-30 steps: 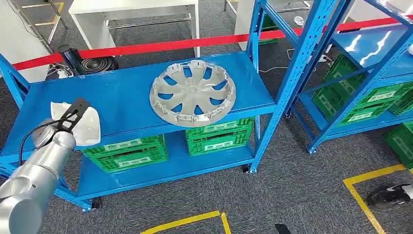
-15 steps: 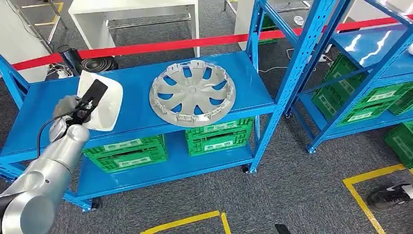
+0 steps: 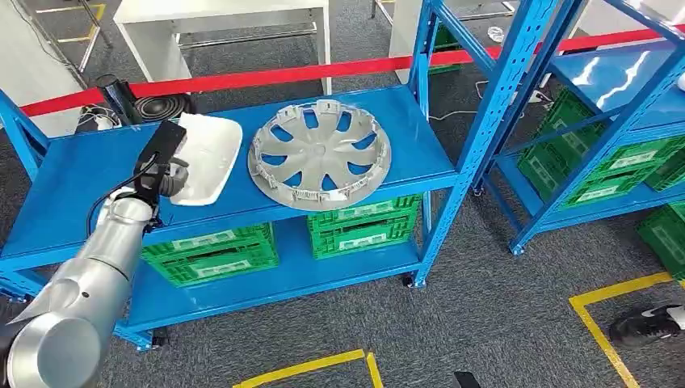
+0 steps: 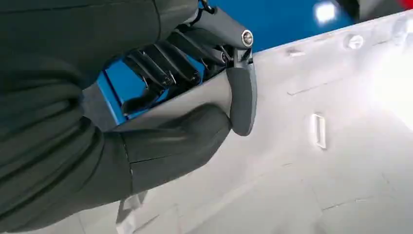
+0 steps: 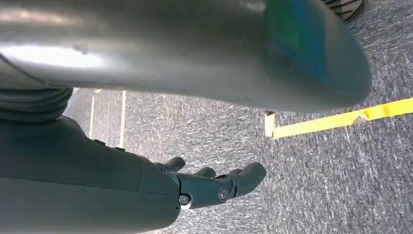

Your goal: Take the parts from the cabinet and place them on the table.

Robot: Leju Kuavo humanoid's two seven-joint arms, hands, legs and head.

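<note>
Gripping the white part (image 3: 204, 156) over the blue shelf (image 3: 73, 174), the left hand (image 3: 161, 173) next needs a level carry; right hand (image 5: 214, 183) hangs empty, fingers apart

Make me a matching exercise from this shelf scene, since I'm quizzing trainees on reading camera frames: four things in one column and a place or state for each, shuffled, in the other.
Things:
1. white part
2. silver wheel cover
3. green crates
4. right robot hand

Places or states:
A. on the lower shelf of the blue rack
B. hanging over grey carpet, holding nothing
C. lying flat on the top shelf, untouched
D. gripped at its edge by the left robot hand

Pairs: 1-D, 2-C, 3-A, 4-B
</note>
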